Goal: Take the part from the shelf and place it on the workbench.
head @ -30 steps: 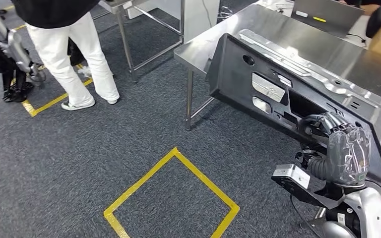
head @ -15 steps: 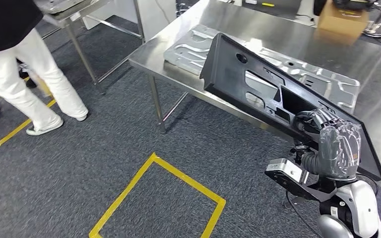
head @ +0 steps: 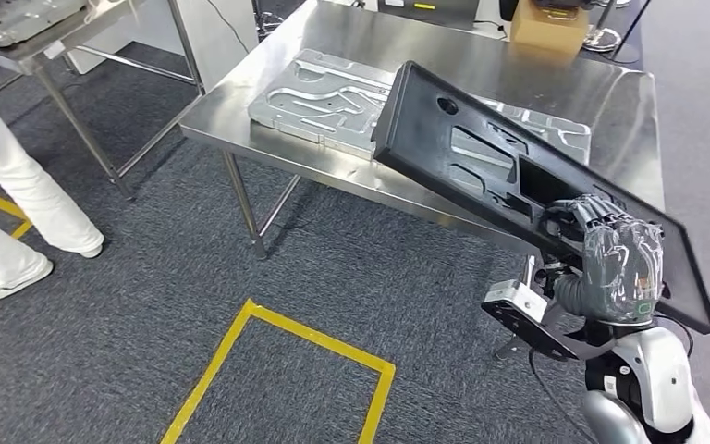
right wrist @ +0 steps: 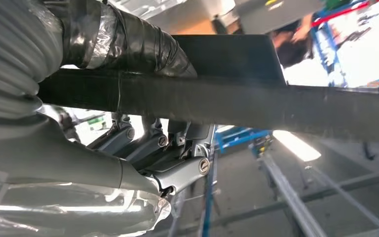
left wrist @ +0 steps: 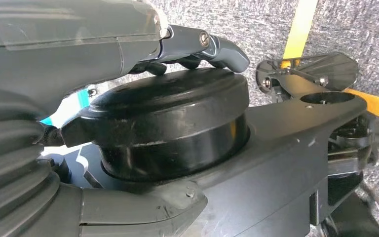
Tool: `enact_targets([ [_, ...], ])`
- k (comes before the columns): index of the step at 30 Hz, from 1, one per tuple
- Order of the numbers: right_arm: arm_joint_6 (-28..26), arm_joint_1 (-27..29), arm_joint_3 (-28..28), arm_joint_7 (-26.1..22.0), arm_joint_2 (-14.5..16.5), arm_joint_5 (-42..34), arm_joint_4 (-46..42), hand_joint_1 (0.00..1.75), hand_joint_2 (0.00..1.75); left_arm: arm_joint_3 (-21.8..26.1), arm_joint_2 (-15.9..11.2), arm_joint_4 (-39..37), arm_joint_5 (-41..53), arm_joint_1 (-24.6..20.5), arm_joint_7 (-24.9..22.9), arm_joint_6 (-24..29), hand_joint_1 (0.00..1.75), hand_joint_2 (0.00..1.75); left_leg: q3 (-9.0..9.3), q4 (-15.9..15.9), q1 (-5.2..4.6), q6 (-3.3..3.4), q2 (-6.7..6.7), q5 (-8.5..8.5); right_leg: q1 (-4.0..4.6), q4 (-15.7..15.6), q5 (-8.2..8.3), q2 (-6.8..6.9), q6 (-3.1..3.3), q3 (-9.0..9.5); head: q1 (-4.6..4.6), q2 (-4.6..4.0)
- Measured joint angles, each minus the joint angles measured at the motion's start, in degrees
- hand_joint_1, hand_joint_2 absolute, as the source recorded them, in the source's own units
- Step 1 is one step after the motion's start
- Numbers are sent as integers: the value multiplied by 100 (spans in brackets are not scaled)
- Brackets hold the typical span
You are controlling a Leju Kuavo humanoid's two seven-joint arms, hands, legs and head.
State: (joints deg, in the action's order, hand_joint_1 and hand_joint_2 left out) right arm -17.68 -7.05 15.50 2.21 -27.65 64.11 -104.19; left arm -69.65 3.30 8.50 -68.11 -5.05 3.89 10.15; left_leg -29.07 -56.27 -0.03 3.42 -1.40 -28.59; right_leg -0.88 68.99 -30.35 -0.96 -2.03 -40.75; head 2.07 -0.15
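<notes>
Above the near edge of the steel workbench, the black panel hangs tilted, its upper end over the tabletop and its lower end out past the table edge, toward the robot. Right hand grips the panel near the lower end, fingers curled through a cutout; in the right wrist view the thumb lies across one side of the panel's edge and the fingers wrap the other side. Panel looks clear of the tabletop, held in the air. Behind it on the bench lies a flat pressed metal sheet, partly covered by the panel from this angle. A cardboard box sits at the far edge of the bench. Yellow tape square on the grey carpet in front of the robot. A person's white trouser legs and shoes at the far left, near a second steel table. Left hand seen in the left wrist view, fingers open over dark robot parts; it is not holding anything.
</notes>
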Motion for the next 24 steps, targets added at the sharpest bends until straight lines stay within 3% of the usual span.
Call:
enact_targets([
  [2,40,-22,20,42,3,33,43,175,175,1,0,-1,-7,4,-1,1,0,175,3,-9,2,-2,74,-16,-53,480,-116,73,-57,-237,-1,0],
  [3,53,-36,29,54,4,48,67,175,175,2,0,-2,-10,5,-2,1,0,175,11,-17,5,-10,98,-30,-77,434,-20,86,-79,-212,-1,0],
  [5,75,-84,43,63,4,68,101,175,175,2,1,-2,-22,6,-2,1,0,175,47,-38,10,-44,132,-76,-108,-225,353,118,-93,130,-1,0],
  [7,90,-138,59,62,7,76,124,175,175,2,3,-5,-39,7,-2,1,0,175,60,-62,-7,-102,151,-125,-83,-852,535,154,-55,466,0,0],
  [9,99,-170,76,63,12,80,148,175,175,2,1,-10,-46,7,-1,1,0,175,51,-88,-35,-116,157,-160,-62,-1004,509,162,-10,546,2,0],
  [15,104,-194,92,96,26,87,172,175,175,2,-7,-17,-59,10,-2,1,0,175,90,-26,-27,-118,161,-167,-44,-1001,469,149,60,556,4,0],
  [24,102,-204,116,98,35,123,207,175,175,2,-4,-17,-72,15,4,-1,0,175,96,4,-22,-166,163,-153,-33,-992,463,152,77,557,3,0],
])
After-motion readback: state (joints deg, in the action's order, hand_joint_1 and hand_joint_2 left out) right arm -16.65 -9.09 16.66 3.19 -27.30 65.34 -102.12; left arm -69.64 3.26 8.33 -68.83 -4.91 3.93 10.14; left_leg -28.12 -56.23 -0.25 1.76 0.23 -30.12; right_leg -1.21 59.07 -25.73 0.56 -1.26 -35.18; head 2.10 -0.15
